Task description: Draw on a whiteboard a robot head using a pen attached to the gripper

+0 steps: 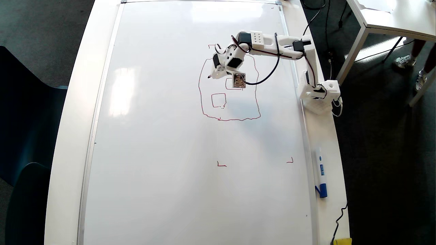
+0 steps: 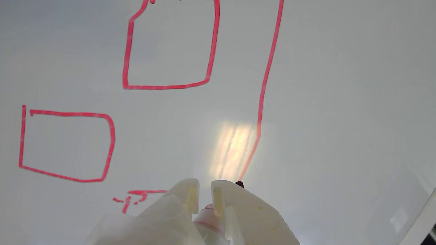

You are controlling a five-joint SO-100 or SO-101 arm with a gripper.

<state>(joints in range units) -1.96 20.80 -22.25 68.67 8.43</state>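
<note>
No readable text in either view.
We see a blue label on the blue-capped marker [image 1: 321, 172] beside the whiteboard [image 1: 163, 170], but its print is too small to read.

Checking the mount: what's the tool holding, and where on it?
The tool clamps the pen by its barrel just behind the tip, which sticks out above the whiteboard.

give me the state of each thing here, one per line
whiteboard: lying flat, mostly blank
robot head: partly drawn in red; outline visible, two inner rectangles clearly seen, part hidden by the arm
pen: clamped between the fingers, tip above the whiteboard
gripper: shut on the pen
blue-capped marker: capped, lying beside the whiteboard's right frame in the overhead view
</note>
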